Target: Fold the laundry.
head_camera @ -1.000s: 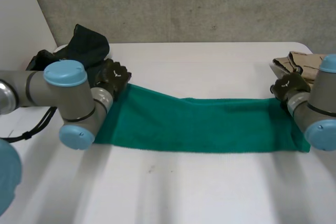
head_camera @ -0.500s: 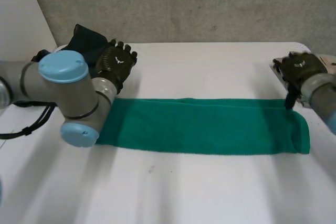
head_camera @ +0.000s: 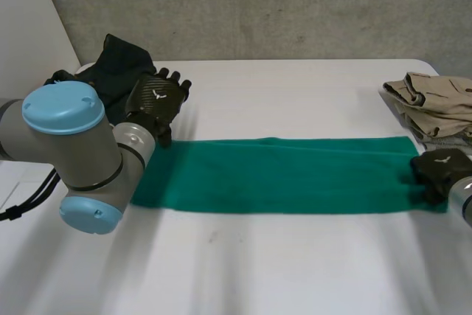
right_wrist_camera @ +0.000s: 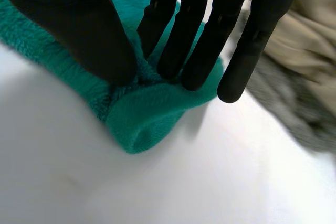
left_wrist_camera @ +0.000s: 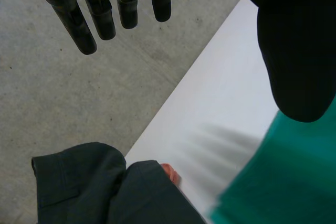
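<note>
A green towel (head_camera: pixel 295 175) lies flat, folded into a long strip.

The white counter (head_camera: pixel 280 271) carries three things. A green towel (head_camera: pixel 287 175) lies flat across its middle as a long folded strip, running from 9 o'clock to 3 o'clock. A heap of dark garments (head_camera: pixel 118 71) sits at the 10 o'clock corner, just beyond the towel's end. A pile of beige garments (head_camera: pixel 435 97) rests at 2 o'clock by the counter's edge, close to the towel's other end.
</note>
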